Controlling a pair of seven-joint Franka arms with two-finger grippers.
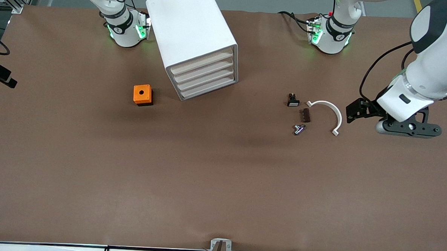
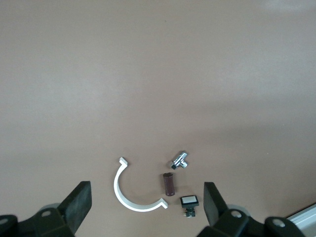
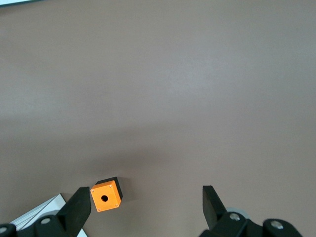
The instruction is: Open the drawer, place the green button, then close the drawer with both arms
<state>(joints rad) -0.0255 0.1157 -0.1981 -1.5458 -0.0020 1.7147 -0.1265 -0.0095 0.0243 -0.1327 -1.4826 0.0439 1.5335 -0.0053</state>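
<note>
The white cabinet stands between the two arm bases, and its stacked drawers are all pushed in. A small black button shows in the front and left wrist views. My left gripper hangs open over the table at the left arm's end, beside a white arc-shaped piece. In the left wrist view the left gripper holds nothing, and the arc lies on the table below it. My right gripper is open and empty, high over the orange box. Of the right arm, the front view shows the base and the gripper's fingers.
The orange box with a round hole sits beside the cabinet toward the right arm's end. Next to the arc lie a small black button with a white face, a brown cylinder and a metal fitting. Brown tabletop spreads toward the front camera.
</note>
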